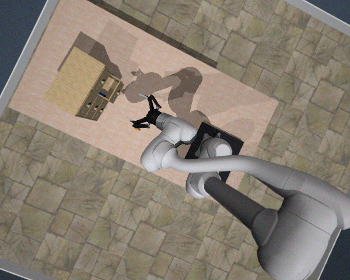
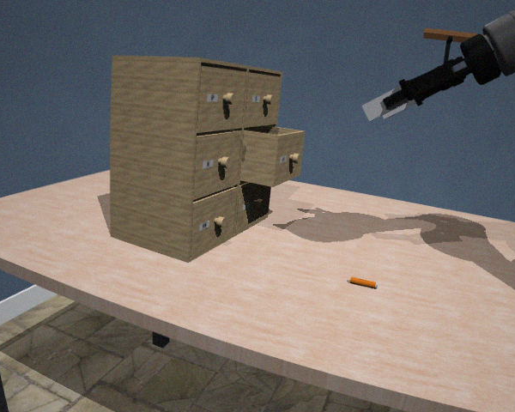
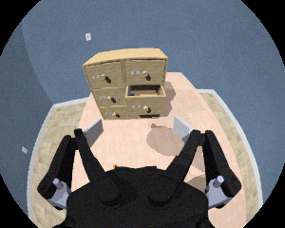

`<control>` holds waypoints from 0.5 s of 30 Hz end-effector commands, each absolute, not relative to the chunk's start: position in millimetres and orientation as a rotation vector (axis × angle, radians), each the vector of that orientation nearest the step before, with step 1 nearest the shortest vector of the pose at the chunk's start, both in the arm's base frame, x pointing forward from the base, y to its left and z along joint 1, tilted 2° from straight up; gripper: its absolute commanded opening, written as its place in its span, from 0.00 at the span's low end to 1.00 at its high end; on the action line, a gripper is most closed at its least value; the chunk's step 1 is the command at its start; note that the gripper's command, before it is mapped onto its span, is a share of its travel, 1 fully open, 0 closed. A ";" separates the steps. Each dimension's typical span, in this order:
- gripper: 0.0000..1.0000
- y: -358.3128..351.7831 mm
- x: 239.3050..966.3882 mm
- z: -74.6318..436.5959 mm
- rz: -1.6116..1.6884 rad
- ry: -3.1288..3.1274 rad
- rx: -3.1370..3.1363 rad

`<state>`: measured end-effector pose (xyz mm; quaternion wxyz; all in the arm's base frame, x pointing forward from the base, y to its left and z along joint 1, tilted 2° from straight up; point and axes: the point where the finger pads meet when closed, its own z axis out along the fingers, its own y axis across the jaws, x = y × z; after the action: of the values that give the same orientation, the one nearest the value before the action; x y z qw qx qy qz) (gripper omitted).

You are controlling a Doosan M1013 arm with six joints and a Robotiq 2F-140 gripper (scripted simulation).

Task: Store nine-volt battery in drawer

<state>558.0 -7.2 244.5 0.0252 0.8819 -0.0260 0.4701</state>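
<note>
The small chest (image 1: 75, 81) (image 2: 154, 146) (image 3: 128, 53) stands upright, with two columns of three drawers. Its middle right drawer (image 2: 288, 150) (image 3: 154, 102) is pulled well out and looks level; its label is too blurred to read surely. A small dark blue block (image 1: 101, 94) (image 3: 132, 95) lies inside it, at the left near the chest's front; it may be the nine-volt battery. The other drawers look pushed in. My gripper (image 1: 136, 107) (image 2: 378, 112) (image 3: 137, 123) is wide open and empty, in the air in front of the chest, higher than the open drawer and tilted downward.
An orange cylinder (image 1: 137, 129) (image 2: 363, 282) (image 3: 115, 166) lies on the table in front of the chest, below my gripper's left side in the wrist view. A black plate (image 1: 235, 144) lies under the arm at the table's other end. The open drawer's knob sticks out towards my gripper.
</note>
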 end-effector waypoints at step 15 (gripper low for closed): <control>1.00 -3.9 557.9 245.2 1.401 -0.092 2.741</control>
<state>557.7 -5.7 244.6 0.0209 0.8868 -0.0242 0.4611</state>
